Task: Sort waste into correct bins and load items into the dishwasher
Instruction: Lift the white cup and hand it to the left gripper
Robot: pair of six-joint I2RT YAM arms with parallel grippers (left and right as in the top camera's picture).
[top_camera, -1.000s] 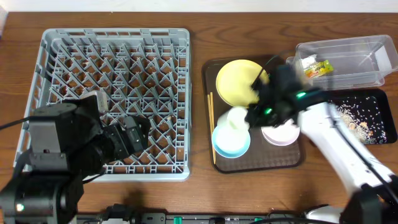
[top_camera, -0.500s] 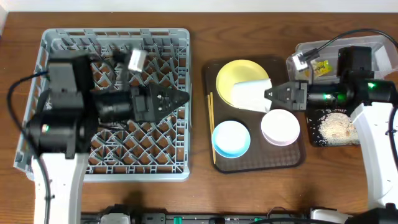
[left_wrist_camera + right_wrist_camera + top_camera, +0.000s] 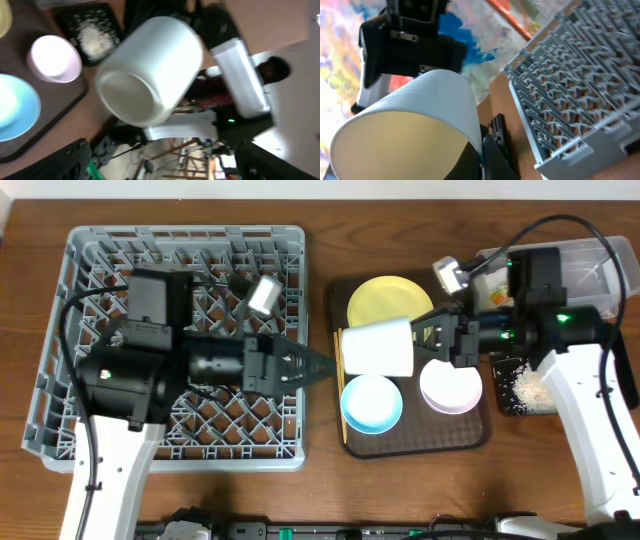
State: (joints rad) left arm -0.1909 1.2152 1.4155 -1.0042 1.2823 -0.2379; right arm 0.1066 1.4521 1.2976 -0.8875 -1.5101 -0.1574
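Observation:
My right gripper (image 3: pixel 438 340) is shut on the rim of the small white cup (image 3: pixel 380 347) and holds it on its side above the brown tray. The pinched rim shows in the right wrist view (image 3: pixel 481 150). My left gripper (image 3: pixel 322 366) is open and empty, pointing at the cup from the dish rack (image 3: pixel 185 235) side, close to it but apart. In the left wrist view the cup (image 3: pixel 150 70) hangs between and beyond the spread fingers. The yellow plate (image 3: pixel 378 300), light-blue bowl (image 3: pixel 372 402), white bowl (image 3: pixel 450 387) and chopsticks (image 3: pixel 338 385) lie on the tray. The wrapper is partly hidden.
The brown serving tray (image 3: pixel 410 442) lies right of the rack. The clear tub (image 3: pixel 600 260) stands at the back right. The black tray (image 3: pixel 520 390) with rice grains lies below it, mostly under my right arm. The rack (image 3: pixel 570 85) holds no dishes.
My right gripper has carried the cup left, to over the brown tray. My left arm has swung right across the rack until its fingers point at the cup.

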